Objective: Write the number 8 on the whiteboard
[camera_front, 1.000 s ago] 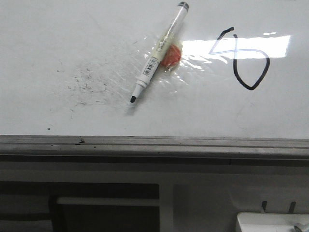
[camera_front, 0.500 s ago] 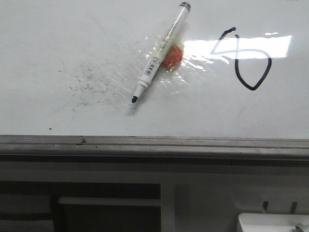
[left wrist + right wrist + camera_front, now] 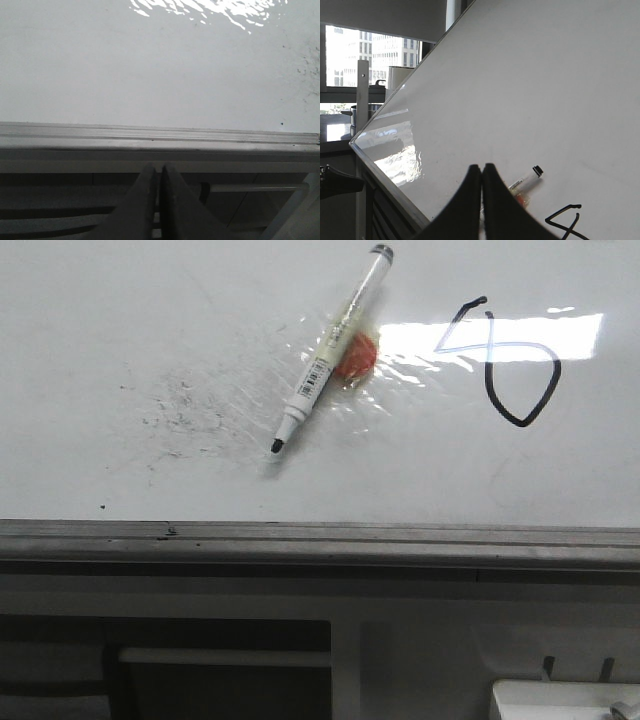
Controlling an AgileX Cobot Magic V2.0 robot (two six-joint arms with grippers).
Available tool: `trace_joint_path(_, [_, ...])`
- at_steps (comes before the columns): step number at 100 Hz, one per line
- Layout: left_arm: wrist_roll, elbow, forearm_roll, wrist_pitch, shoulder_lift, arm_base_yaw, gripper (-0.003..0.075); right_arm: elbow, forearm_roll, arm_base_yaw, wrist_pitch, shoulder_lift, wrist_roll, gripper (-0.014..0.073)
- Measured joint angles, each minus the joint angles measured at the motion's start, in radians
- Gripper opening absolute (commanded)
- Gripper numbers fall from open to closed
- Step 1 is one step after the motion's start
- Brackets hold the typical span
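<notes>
The whiteboard (image 3: 120,320) fills the front view, glossy white with a grey edge rail (image 3: 320,538). The number 8 (image 3: 503,360) is a black lopsided loop with a pointed bottom and a hook on top, at the right; part of it shows in the right wrist view (image 3: 565,220). A white marker (image 3: 328,352) lies uncapped on the board, tip toward the rail, over an orange blob (image 3: 355,355). My left gripper (image 3: 159,170) is shut and empty, below the rail. My right gripper (image 3: 482,170) is shut and empty, off the board, with the marker (image 3: 527,181) beyond it.
Grey smudge specks (image 3: 180,415) and a wrinkled shiny patch (image 3: 300,360) lie left of the marker. Dark cabinet panels (image 3: 220,670) sit under the rail. A white box corner (image 3: 560,700) is at the lower right. Windows and a metal post (image 3: 363,90) stand past the board's edge.
</notes>
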Motion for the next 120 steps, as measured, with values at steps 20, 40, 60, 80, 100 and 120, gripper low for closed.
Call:
trace_joint_path(20, [-0.001,0.000,0.000,0.000,0.000,0.000,-0.0020,0.000,0.000,0.000,0.000,0.000,0.000,-0.0064])
trace_joint_path(40, [-0.002,0.000,0.000,0.000,0.000,0.000,-0.0020,0.000,0.000,0.000,0.000,0.000,0.000,-0.0064])
trace_joint_path(60, [-0.002,0.000,0.000,0.000,0.000,0.000,-0.0020,0.000,0.000,0.000,0.000,0.000,0.000,-0.0064])
trace_joint_path(80, [-0.002,0.000,0.000,0.000,0.000,0.000,-0.0020,0.002,0.000,0.000,-0.005,0.000,0.000,-0.0064])
trace_joint_path(100, [-0.002,0.000,0.000,0.000,0.000,0.000,-0.0020,0.021,-0.092,0.000,-0.118,0.000,0.000,-0.0064])
trace_joint_path(120, [-0.002,0.000,0.000,0.000,0.000,0.000,-0.0020,0.133,-0.547,-0.044,-0.225,0.000,0.417,-0.0064])
